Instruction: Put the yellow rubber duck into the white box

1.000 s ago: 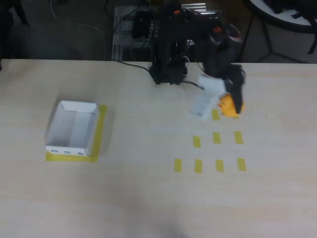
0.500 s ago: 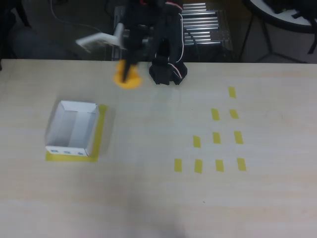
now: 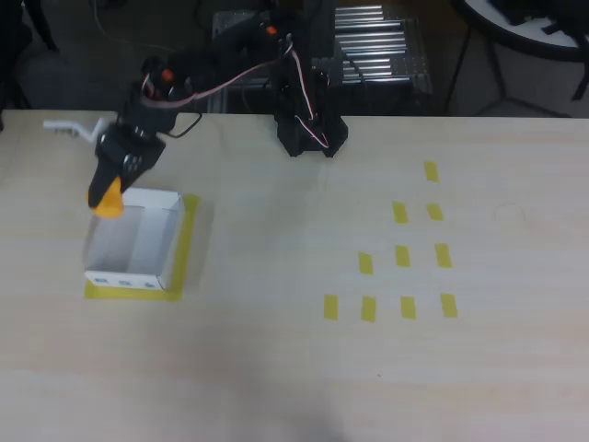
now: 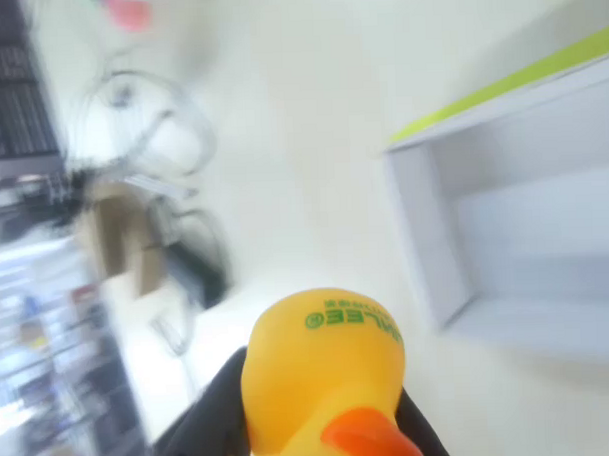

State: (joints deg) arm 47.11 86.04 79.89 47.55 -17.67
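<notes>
In the overhead view the yellow rubber duck hangs in my gripper just over the far left corner of the white box. The box sits on a yellow tape patch at the table's left, open side up. In the wrist view the duck fills the lower middle, green lettering on its top and its orange beak pointing down, with my dark fingers pressed on both sides. The white box lies to the right, its rim close to the duck.
Several short yellow tape strips mark the table's right half. The arm's black base stands at the far edge, with cables and metal racks behind it. A faint circle mark shows at the far right.
The arm has swung from the table's right side across the back to the left, carrying the duck. It now holds it over the box's far corner.
</notes>
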